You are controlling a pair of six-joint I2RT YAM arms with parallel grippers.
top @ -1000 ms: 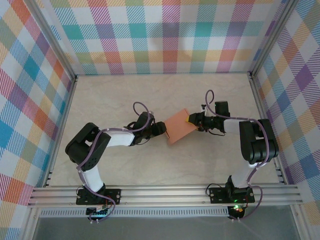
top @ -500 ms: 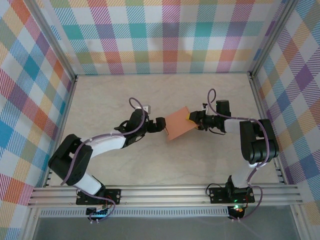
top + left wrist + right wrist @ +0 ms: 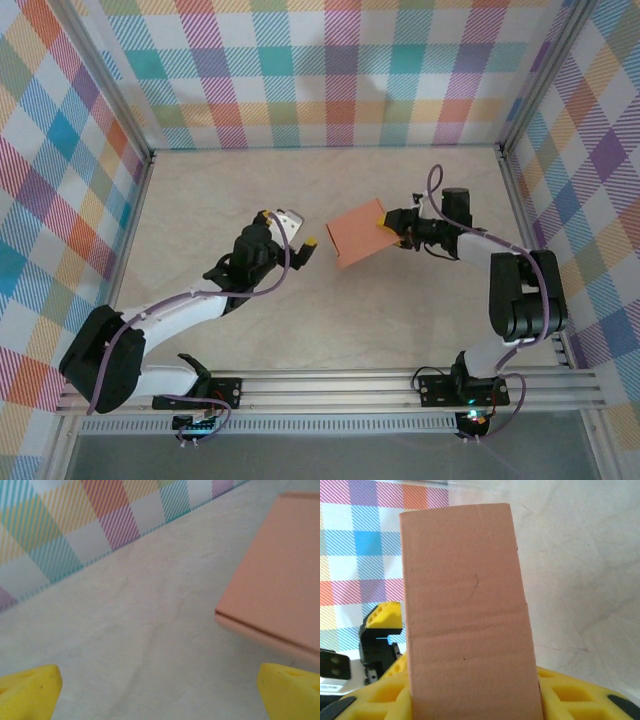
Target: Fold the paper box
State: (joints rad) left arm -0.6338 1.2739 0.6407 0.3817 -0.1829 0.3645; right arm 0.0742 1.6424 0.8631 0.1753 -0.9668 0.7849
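The paper box (image 3: 358,233) is a closed salmon-orange rectangular box held just off the table's middle. My right gripper (image 3: 390,229) is shut on its right end. In the right wrist view the box (image 3: 465,605) stands up between the yellow fingers (image 3: 580,695). My left gripper (image 3: 287,228) is open, a short way left of the box and not touching it. In the left wrist view its yellow fingertips (image 3: 30,692) sit wide apart over bare table, with a corner of the box (image 3: 280,575) at the upper right. The right wrist view catches the left gripper (image 3: 380,622) beyond the box.
The beige tabletop (image 3: 250,180) is enclosed by plaid walls (image 3: 330,70) at the back and on both sides. An aluminium rail (image 3: 330,388) runs along the near edge, where both arm bases are bolted.
My left gripper opened, came off the box and drew back to the left while its arm stretched out. The right gripper carried the box slightly up.
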